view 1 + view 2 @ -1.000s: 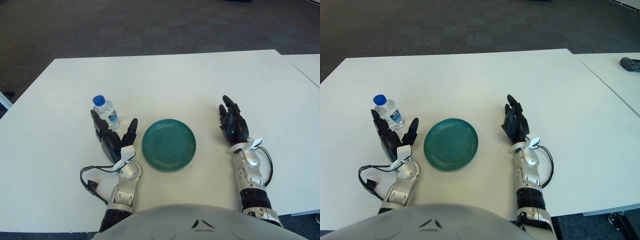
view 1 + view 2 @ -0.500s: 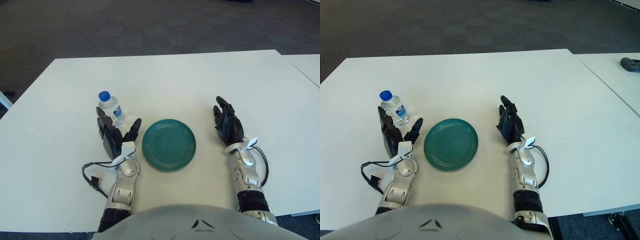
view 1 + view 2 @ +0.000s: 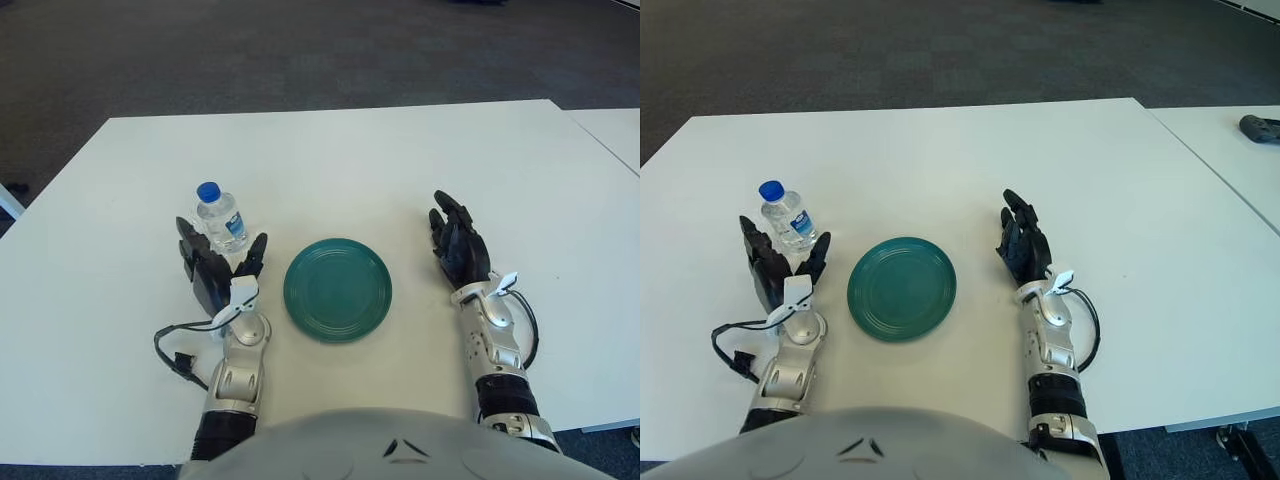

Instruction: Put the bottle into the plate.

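A small clear water bottle (image 3: pixel 222 219) with a blue cap stands upright on the white table (image 3: pixel 330 160), left of a green plate (image 3: pixel 338 288). My left hand (image 3: pixel 215 270) is just in front of the bottle, fingers spread around its near side, holding nothing. The bottle's base is partly hidden behind the fingers. My right hand (image 3: pixel 458 248) shows to the right of the plate, fingers relaxed and empty.
A black cable (image 3: pixel 178 352) loops beside my left forearm. The edge of a second white table (image 3: pixel 1230 140) shows at the right with a dark object (image 3: pixel 1260 127) on it. Dark carpet lies beyond the table's far edge.
My left hand has shifted slightly left and its fingers have spread wider in front of the bottle. The bottle and plate have stayed put. The right hand barely moved.
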Controlling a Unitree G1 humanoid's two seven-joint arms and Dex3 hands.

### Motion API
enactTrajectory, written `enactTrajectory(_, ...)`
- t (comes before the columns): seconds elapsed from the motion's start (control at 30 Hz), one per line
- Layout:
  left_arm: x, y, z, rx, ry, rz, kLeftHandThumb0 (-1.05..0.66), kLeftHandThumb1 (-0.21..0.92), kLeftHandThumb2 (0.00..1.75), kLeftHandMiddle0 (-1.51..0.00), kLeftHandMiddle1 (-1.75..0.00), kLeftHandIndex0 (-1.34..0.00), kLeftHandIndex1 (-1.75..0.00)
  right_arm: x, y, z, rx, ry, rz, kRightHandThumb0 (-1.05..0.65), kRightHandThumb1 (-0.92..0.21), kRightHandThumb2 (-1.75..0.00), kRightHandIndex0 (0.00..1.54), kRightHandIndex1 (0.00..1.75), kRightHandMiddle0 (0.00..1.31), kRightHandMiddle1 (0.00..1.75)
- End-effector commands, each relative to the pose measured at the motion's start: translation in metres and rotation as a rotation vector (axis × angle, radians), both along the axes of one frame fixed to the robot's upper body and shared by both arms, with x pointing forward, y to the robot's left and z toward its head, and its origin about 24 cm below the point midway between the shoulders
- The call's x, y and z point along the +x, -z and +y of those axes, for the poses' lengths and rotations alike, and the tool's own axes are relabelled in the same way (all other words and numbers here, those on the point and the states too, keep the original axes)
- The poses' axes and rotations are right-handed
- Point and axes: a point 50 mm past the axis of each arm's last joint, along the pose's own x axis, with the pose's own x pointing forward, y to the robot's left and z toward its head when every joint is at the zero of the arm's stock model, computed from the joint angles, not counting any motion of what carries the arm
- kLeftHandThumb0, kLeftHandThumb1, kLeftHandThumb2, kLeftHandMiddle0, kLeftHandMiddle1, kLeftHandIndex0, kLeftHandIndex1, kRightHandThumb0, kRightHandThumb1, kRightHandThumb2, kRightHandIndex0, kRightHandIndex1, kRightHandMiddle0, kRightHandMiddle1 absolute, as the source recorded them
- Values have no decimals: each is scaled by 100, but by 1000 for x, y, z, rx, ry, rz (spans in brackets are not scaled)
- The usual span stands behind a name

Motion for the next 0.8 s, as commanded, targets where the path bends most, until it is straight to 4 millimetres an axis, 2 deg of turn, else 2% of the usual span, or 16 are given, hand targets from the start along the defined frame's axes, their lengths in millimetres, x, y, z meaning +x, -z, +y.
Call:
enactTrajectory(0.0, 10, -6, -14, -79, -23, -30, -105, 92, 16, 0, 0, 0, 0, -17, 25, -3, 28, 30, 134, -71, -92, -68, 42, 4, 0, 52)
enactTrajectory(0.03, 11, -6, -14, -82, -25, -30, -105, 92, 16, 0, 0, 0, 0, -18, 27, -6, 21, 26, 140, -71, -92, -68, 41, 3, 0, 52)
enactTrajectory(0.1, 13, -6, -13, -87, -29, -31, -105, 92, 16, 0, 0, 0, 0, -13, 11, -5, 20, 29, 94, -71, -92, -68, 40, 3, 0, 51)
enactTrajectory(0.17, 14, -6, -13, -88, -31, -33, -105, 92, 16, 0, 0, 0, 0, -12, 12, -4, 31, 35, 89, -71, -92, -68, 39, 2, 0, 50)
enactTrajectory(0.27, 18, -7, -11, -98, -35, -35, -105, 92, 17, 0, 0, 0, 0, -20, 35, -15, 63, 37, 137, -72, -92, -68, 39, 1, 0, 54)
enactTrajectory(0.37, 21, -7, -8, -105, -44, -32, -105, 92, 19, 0, 0, 0, 0, -20, 39, -15, 65, 6, 137, -74, -92, -69, 39, 1, 0, 56)
enactTrajectory(0.5, 26, -6, -4, -105, -62, -27, -105, 92, 20, 0, 0, 0, 0, -13, 36, -6, 74, -20, 124, -74, -92, -69, 38, 1, 0, 57)
enactTrajectory(0.53, 28, -6, -3, -104, -67, -26, -105, 92, 20, 0, 0, 0, 0, -4, 20, -4, 87, 0, 76, -74, -92, -69, 38, 1, 0, 57)
enactTrajectory(0.6, 31, -5, -2, -105, -76, -26, -105, 92, 20, 0, 0, 0, 0, -12, 40, -8, 121, 47, 112, -73, -92, -67, 38, 0, 0, 59)
enactTrajectory(0.67, 33, -5, 0, -108, -79, -27, -105, 92, 20, -1, 0, -1, -1, -6, 30, -7, 126, 69, 97, -72, -92, -65, 38, 0, 0, 59)
enactTrajectory(0.77, 35, -6, 1, -109, -80, -31, -105, 92, 20, -2, -1, -2, -1, -21, 54, -9, 133, 77, 163, -72, -92, -65, 38, 0, 0, 58)
